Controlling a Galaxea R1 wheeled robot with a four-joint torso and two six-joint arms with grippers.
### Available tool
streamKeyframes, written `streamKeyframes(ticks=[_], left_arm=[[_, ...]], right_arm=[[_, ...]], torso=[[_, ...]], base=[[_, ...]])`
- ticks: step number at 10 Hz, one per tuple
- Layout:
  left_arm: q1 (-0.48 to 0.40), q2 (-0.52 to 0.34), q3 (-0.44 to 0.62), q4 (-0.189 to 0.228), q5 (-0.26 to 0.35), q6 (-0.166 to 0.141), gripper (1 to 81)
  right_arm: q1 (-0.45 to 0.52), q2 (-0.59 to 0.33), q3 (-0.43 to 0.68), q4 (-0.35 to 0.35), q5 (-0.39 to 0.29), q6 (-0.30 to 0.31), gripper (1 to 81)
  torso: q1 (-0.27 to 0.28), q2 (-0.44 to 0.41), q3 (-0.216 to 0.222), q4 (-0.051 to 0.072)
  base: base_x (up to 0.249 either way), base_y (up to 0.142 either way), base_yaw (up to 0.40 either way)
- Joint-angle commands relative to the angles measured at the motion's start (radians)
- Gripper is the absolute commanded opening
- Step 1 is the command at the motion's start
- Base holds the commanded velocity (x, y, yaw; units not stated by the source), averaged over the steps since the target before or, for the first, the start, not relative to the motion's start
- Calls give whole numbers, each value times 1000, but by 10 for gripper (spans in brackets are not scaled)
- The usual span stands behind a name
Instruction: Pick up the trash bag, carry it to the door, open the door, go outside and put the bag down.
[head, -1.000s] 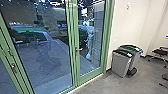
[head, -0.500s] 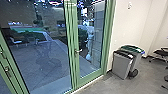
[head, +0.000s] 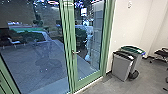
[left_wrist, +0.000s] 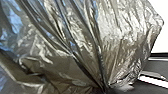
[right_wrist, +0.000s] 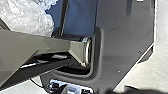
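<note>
Fingers are hard to make out on your left gripper (left_wrist: 103, 87), but the film's folds run tightly together there, pinched at one gathered point. You can't tell from the right wrist view how the other gripper stands. The task's thing, the thin, shiny, see-through plastic trash bag (left_wrist: 120, 42), spreads across the left wrist view, fanning out from that pinch, with the robot's dark plate partly behind it. Crumpled clear plastic (right_wrist: 32, 20) also shows in the right wrist view, beside the robot's jointed bar.

Compared with the earlier head views, your whole view has shifted: the central uprights of the tall green-framed glass door (head: 71, 72) now stand farther left, and the far-left upright has slid toward the lower left corner. The silver lever handle (head: 76, 52) sits a little lower and more to the left. The door itself looks closed, as it did before. Through the glass you see the paved yard (head: 27, 65) and a white chair (head: 15, 41).

Right of the door, the slim grey bin with a black top (head: 121, 67) and the grey bin with a green lid (head: 137, 58) keep their places close together by the pale wall (head: 132, 25).
</note>
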Motion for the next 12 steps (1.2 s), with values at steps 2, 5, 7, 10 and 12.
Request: streamKeyframes(ticks=[2,5,7,10,12], left_arm=[[-48,6,7,7,59,5,10],[-48,6,7,8,59,5,10],[-48,6,7,8,61,5,10],[-48,5,7,8,61,5,10],[-48,2,7,7,59,5,10]], right_arm=[[42,-8,12,-1,-58,-4,811],[44,-8,12,-3,-58,-4,811],[42,-8,8,-3,-58,-3,811],[41,-8,8,-3,-58,-3,811],[31,-7,12,-6,-56,-4,811]], torso=[[0,0,0,0],[0,0,0,0],[0,0,0,0],[0,0,0,0],[0,0,0,0]], base=[[143,-75,0],[143,-24,0],[143,0,0],[151,0,0],[160,0,0]])
